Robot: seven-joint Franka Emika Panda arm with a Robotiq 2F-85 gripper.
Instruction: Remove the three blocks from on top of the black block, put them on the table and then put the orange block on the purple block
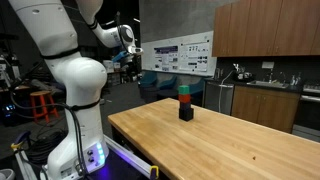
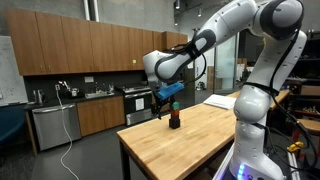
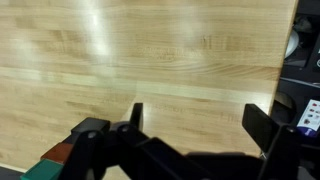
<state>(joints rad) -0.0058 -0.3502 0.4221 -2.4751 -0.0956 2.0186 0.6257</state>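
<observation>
**Heads up: that tower is begging to get knocked over**

Your pincer (image 3: 193, 115) is hanging wide open and gripping nothing, with its jaws pointing down at bare worktop (image 3: 160, 60). In the wrist view the tower is only peeking in at the bottom left corner, just a bit of the orange block (image 3: 60, 152), the green block (image 3: 38, 172) and the dark blocks. So you're sitting off to one side of it, not over it.

Here's what I'm worrying about:

- **Clipping it:** if you're sliding sideways at this height, a finger could be clipping the tower (image 1: 185, 103) before you're centred. It's four cubes tall and narrow, so I'd guess it's tipping easily.
- **Losing cubes:** it's standing near the far edge of the worktop, so anything that's tumbling may be going over the side.
- **Grabbing too low:** the green block is sitting on top with the orange one right under it. Come down too far and you're squeezing two at once.
- **Look-alike pair:** the purple block (image 1: 185, 104) and the black block (image 1: 186, 114) are blending together in both exterior views. I'm barely making out the seam.

Nothing's blocking you otherwise. The cabinets (image 2: 70, 45) are sitting well apart, and so is the orange stool (image 1: 40, 103) by the robot base.
</observation>
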